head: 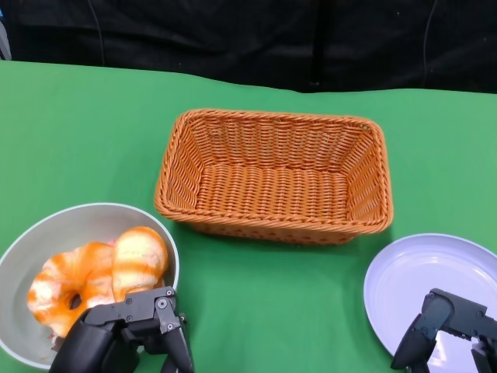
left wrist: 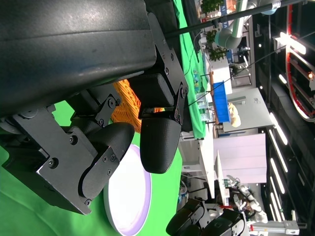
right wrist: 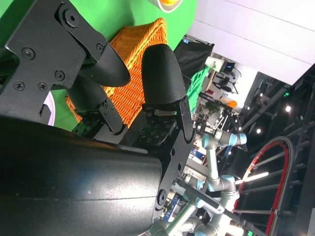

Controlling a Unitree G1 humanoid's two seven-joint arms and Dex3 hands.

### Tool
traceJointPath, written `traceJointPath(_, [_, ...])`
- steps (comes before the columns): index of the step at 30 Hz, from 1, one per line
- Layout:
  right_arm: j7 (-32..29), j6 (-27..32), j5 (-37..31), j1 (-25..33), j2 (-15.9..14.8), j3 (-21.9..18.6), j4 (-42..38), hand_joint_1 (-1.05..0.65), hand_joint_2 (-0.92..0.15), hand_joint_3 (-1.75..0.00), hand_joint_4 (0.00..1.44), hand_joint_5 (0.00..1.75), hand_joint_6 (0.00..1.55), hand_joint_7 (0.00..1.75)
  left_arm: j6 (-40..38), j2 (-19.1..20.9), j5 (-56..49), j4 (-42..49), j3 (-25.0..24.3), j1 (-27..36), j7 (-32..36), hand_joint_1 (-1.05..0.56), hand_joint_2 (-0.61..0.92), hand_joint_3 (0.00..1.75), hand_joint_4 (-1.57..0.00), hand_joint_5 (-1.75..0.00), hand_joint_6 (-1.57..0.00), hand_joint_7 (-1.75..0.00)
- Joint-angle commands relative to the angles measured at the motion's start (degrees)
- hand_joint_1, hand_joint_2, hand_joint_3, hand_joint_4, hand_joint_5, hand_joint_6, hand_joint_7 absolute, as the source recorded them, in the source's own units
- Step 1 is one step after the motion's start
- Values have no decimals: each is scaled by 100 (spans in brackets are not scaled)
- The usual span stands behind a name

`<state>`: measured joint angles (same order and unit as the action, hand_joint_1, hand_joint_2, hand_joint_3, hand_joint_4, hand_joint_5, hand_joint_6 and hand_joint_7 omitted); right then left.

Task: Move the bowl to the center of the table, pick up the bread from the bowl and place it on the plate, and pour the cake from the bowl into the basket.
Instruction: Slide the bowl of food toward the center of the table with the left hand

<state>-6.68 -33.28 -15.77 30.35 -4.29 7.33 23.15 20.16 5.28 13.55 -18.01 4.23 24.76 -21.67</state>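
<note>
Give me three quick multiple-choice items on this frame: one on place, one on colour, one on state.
1. Where is the bowl in the head view?
A. Lower left
B. Inside the basket
C. On the plate

2. What colour is the basket?
A. White
B. Orange-brown
C. Blue

3. What is on the plate?
A. A cake
B. Bread
C. No food

Answers:
1. A, the grey bowl sits at the lower left, by the left hand.
2. B, its wicker weave is orange-brown.
3. C, the plate's white surface is bare of food; only the right hand shows over its near edge.
</note>
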Motion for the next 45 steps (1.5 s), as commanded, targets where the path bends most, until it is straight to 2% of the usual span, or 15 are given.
traceJointPath(1, [21,-252,-167,74,-45,31,10,3,-12,-175,98,174,93,145,41,48,58,33,-14,55,-14,-2,27,164,-104,-161,-98,-142])
traceJointPath(18, [4,-415,-138,26,-13,11,-168,6,-12,-175,97,172,92,144,49,83,109,81,-26,25,-64,-3,26,165,-104,-161,-98,-142])
traceJointPath(21, [-29,-406,-206,-22,10,4,-253,5,-11,-175,98,173,92,144,25,132,215,140,-82,-54,-136,-3,26,162,-102,-151,-98,-132])
traceJointPath(24, [-77,-434,-257,-81,19,-31,-334,5,-11,-175,98,173,93,144,200,133,152,219,-141,-141,-145,-10,36,138,-92,-133,-92,-110])
traceJointPath(27, [-125,-433,-320,-168,30,-55,-404,5,-10,-175,98,172,93,144,439,132,123,301,-220,-295,-152,-18,49,104,-86,-110,-89,-85])
traceJointPath(32, [-112,-406,-225,-310,52,-1,-530,4,-10,-175,99,172,94,144,510,277,196,243,-453,-565,-149,-27,60,74,-76,-86,-79,-48])
traceJointPath(34, [-128,-468,-215,-344,51,7,-605,4,-10,-175,99,173,94,144,571,396,125,196,-631,-633,-118,-37,76,45,-73,-69,-74,-32])
traceJointPath(36, [-145,-517,-251,-352,53,-5,-642,4,-10,-175,99,173,94,143,689,502,187,269,-849,-707,-141,-46,87,26,-70,-59,-69,-21])
traceJointPath(38, [-116,-494,-219,-339,55,5,-619,4,-10,-175,99,172,94,143,942,604,197,489,-1163,-852,-118,-52,91,21,-65,-54,-65,-15])
traceJointPath(43, [-93,-441,-169,-333,78,15,-605,5,-10,-175,99,172,94,142,1716,990,-76,1230,-1832,-1318,-104,-60,92,32,-52,-46,-56,-7])
traceJointPath(45, [-95,-425,-186,-331,83,7,-601,5,-10,-175,99,171,94,142,1903,1076,-142,1428,-1927,-1421,-110,-60,92,34,-50,-45,-55,-6])
